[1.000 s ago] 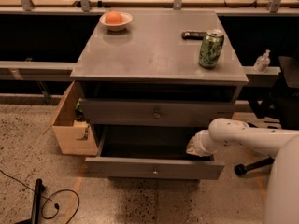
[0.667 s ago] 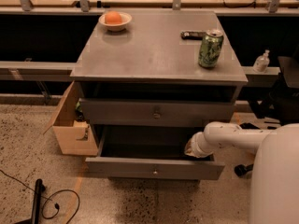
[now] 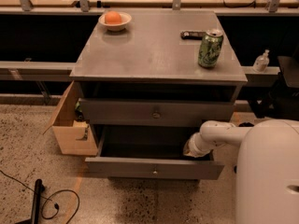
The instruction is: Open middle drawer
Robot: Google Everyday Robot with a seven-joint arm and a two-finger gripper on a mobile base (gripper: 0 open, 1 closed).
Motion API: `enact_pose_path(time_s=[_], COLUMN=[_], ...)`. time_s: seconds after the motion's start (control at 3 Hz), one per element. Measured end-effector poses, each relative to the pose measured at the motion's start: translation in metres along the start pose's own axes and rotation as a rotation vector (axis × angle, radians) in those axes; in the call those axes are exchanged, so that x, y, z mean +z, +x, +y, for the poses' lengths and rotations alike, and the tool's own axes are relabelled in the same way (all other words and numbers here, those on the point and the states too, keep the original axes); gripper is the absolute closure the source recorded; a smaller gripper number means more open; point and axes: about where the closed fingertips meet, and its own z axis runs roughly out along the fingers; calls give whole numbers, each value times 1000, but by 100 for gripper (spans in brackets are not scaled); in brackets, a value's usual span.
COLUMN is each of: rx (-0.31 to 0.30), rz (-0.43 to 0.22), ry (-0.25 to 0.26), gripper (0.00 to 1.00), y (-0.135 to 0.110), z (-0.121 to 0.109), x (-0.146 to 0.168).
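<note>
The middle drawer (image 3: 154, 168) is a wide grey drawer with a small round knob. It stands pulled out from the grey cabinet (image 3: 159, 55), and its dark inside shows. My white arm comes in from the right. Its gripper (image 3: 189, 149) sits at the right end of the open drawer, just behind the front panel and partly hidden by it. Above it a taller grey drawer front (image 3: 156, 112) with its own knob stays in.
On the cabinet top stand a green can (image 3: 210, 48), a black remote (image 3: 192, 34) and a white bowl with an orange (image 3: 114, 18). An open cardboard box (image 3: 70, 125) sits at the cabinet's left. A black cable (image 3: 51, 204) lies on the floor. My white body (image 3: 268, 171) fills the lower right.
The gripper has shifted slightly left and down inside the drawer. My white body now fills more of the lower right. The drawer front has not visibly moved.
</note>
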Motion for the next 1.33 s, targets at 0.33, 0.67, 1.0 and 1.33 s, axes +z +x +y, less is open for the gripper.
enact_pose_path(time_s=[0.33,0.67,1.0,1.33], rx=[53,88,88,113], rz=[3,-2,-2,-11], ry=[-99,-157,-158,-240], gripper=[100,100,100,100], y=[6,7,7,4], z=[18,35,35,66], x=[13,18,18,16])
